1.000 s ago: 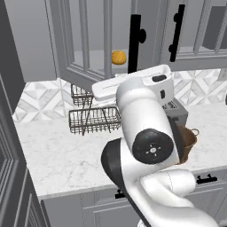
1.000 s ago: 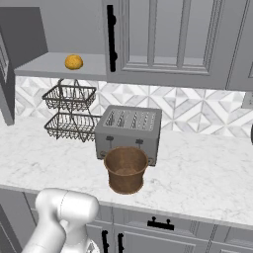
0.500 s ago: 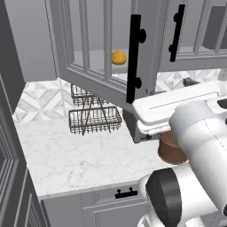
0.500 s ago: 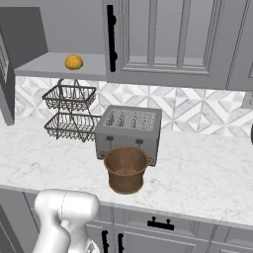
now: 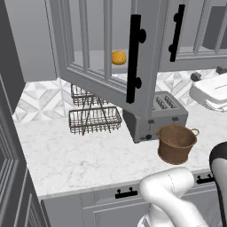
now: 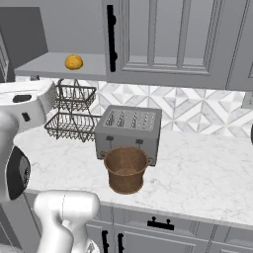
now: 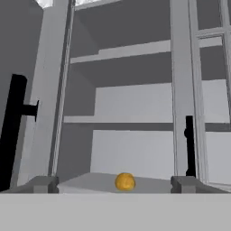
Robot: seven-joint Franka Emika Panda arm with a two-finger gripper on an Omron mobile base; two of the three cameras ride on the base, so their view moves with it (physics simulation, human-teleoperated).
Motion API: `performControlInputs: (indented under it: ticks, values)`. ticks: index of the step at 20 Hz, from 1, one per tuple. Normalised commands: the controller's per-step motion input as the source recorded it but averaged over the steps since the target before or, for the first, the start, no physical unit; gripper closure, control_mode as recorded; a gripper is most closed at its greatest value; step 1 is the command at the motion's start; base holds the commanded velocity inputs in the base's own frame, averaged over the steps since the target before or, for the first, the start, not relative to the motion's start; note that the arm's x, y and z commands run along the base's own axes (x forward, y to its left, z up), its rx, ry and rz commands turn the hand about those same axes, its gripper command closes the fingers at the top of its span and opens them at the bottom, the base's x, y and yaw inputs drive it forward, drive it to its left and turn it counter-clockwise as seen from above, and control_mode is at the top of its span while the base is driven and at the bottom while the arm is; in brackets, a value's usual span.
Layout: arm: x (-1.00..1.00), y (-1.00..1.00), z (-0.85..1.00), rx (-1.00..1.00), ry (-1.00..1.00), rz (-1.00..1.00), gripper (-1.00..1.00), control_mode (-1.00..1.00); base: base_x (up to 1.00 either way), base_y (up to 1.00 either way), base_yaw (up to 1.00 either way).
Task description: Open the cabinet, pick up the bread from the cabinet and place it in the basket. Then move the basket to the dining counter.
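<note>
Wide-open, empty gripper point(image 7: 115, 184) facing bread point(image 7: 125, 181) on cabinet point(image 5: 106, 57) shelf; toaster point(image 6: 129, 132), apparently touching basket point(image 6: 126, 169), below.

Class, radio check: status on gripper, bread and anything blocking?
Gripper open, empty, lined up on bread. Bread on cabinet shelf, door open. Nothing in the way.

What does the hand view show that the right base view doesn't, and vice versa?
Hand view: the upper shelves inside the cabinet, seen from in front and slightly below, and the hand itself, its fingers spread wide with the bread between them in the picture.

Right base view: the basket on the counter in front of the toaster, the wire rack, and the drawer fronts below.

Both: the bread on the cabinet's bottom shelf, and a black bar handle on a cabinet door.
</note>
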Motion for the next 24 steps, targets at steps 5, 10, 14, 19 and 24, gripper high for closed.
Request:
performControlInputs:
  ticks: [5,10,14,19,24]
  values:
    - [0.92,-0.52,-0.03,0.09,0.06,0.42,-1.00,-1.00,0.00,0.00,0.00]
    - [0.72,0.05,-0.02,0.00,0.06,0.44,-1.00,-1.00,0.00,0.00,0.00]
    - [0.56,0.34,-0.04,-0.01,0.01,0.39,-1.00,-1.00,0.00,0.00,0.00]
    - [0.60,0.54,-0.15,-0.07,0.06,0.24,-1.00,-1.00,0.00,0.00,0.00]
    - [0.48,0.55,-0.23,-0.05,0.03,0.17,-1.00,-1.00,0.00,0.00,0.00]
